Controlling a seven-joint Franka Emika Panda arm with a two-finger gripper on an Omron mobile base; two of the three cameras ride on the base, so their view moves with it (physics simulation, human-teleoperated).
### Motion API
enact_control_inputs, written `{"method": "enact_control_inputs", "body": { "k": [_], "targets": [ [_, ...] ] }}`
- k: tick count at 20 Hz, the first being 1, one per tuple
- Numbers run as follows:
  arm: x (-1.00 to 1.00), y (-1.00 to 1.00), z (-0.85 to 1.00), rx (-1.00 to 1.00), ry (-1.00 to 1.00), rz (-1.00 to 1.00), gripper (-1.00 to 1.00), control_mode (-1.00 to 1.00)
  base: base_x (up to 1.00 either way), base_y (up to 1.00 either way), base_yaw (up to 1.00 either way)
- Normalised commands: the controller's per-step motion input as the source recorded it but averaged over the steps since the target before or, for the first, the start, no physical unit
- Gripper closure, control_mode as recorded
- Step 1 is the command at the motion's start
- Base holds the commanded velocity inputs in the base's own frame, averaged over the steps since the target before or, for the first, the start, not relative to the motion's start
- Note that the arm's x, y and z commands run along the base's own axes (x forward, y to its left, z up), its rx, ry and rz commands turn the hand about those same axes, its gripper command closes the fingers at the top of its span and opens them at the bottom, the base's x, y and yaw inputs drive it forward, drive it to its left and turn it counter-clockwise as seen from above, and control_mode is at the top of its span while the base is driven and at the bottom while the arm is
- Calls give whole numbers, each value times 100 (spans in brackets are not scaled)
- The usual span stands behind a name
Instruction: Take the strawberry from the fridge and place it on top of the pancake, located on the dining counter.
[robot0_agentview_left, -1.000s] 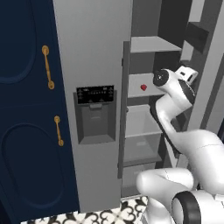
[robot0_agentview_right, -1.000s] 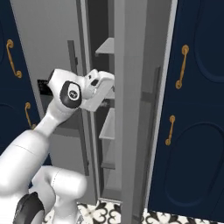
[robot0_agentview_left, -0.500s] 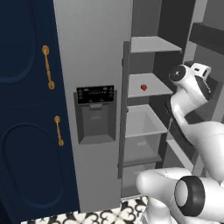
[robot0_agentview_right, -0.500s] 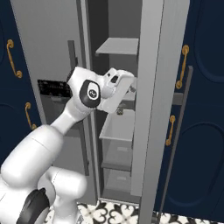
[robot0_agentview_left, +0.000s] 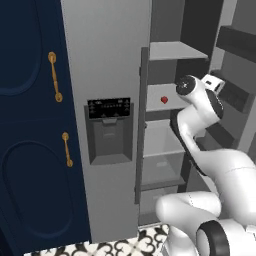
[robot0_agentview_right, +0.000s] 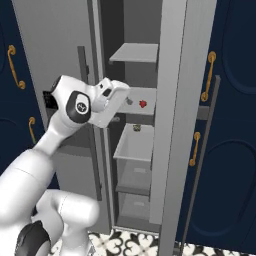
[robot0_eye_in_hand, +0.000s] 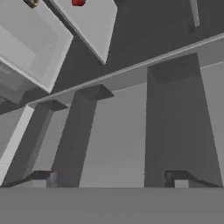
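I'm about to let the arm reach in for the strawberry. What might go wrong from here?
The strawberry is tiny and round on a bare fridge shelf; a nudge from the open gripper may roll it. The opening beside the fridge door is narrow, so the arm could clip the door or shelf edge.

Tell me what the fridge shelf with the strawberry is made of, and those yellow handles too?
The fridge shelf looks like matte pale grey plastic: flat, even colour, no shine. The strawberry is glossy red, like soft fruit. The cabinet handles look like polished brass or gold-coloured metal, though these rendered pictures leave that uncertain.
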Motion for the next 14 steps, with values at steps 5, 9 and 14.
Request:
{"method": "enact_control_inputs", "body": {
  "k": [5,9,14],
  "targets": [
    [5,100,-42,63,-16,-5,-100,-100,0,0,0],
    [-22,98,-42,78,-20,-14,-100,-100,0,0,0],
    [-93,71,-5,52,-21,-19,-100,-100,0,0,0]
  ]
}}
